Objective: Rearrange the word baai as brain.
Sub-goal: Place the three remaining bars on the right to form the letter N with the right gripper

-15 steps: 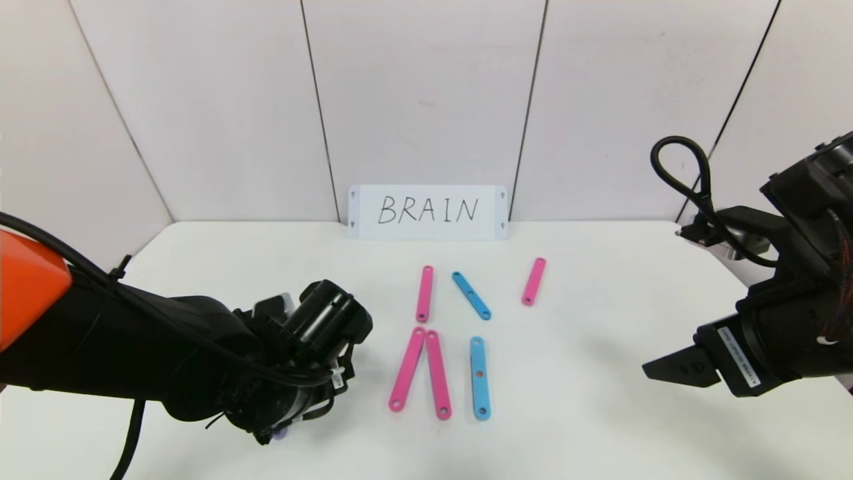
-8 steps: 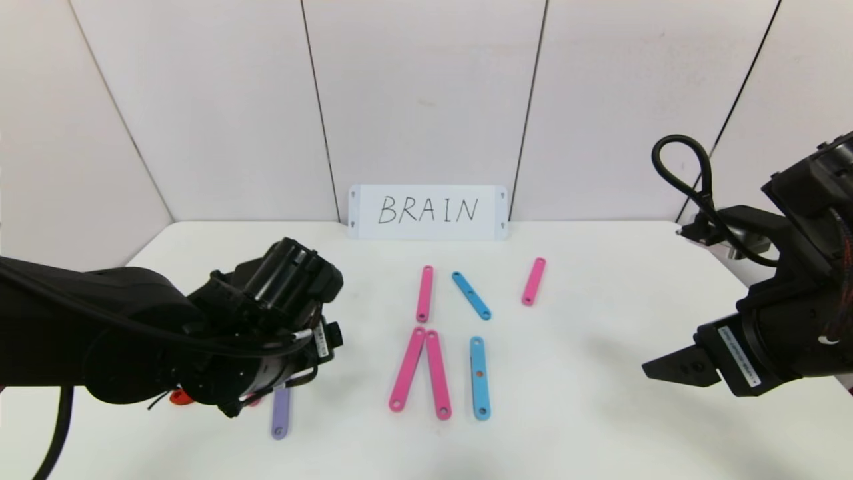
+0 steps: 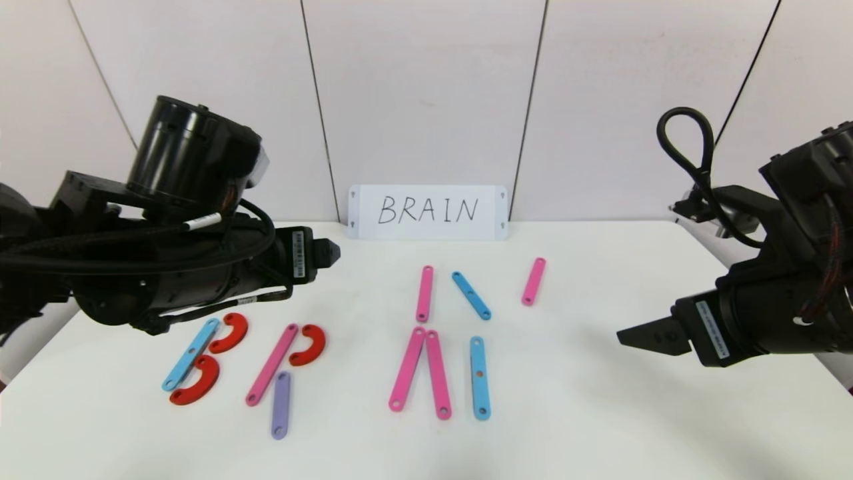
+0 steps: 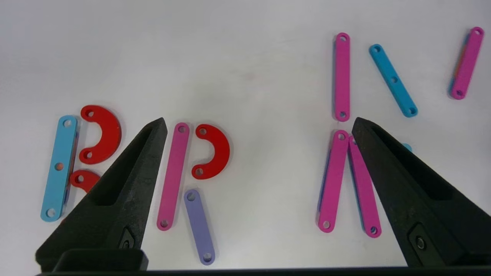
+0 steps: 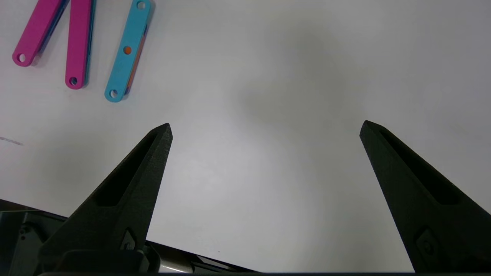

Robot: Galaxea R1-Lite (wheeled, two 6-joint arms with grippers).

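We see the left gripper (image 4: pixel 259 122) with jaws spread wide and empty, raised over the table's (image 3: pixel 586 427) left half, nothing between the fingers. Right gripper (image 5: pixel 264 126) likewise spread and empty, hanging above bare table on the right. Below the left arm: blue strip (image 3: pixel 190 354) with two red half-rings (image 3: pixel 229 333) touching it, a B shape. Just beside it a pink strip (image 3: pixel 272 364), a red half-ring (image 3: pixel 307 344) near its top, and a purple strip (image 3: pixel 281 405) at its lower side. At mid table two pink strips (image 3: pixel 420 371) meet at the top, a blue strip (image 3: pixel 480 377) just beside them. Behind those, a pink strip (image 3: pixel 424 293), a slanted blue strip (image 3: pixel 471 295) and another pink strip (image 3: pixel 534 281), apart from one another. The BRAIN card (image 3: pixel 428 212) stands at the back wall. Front edge and right side lie open.
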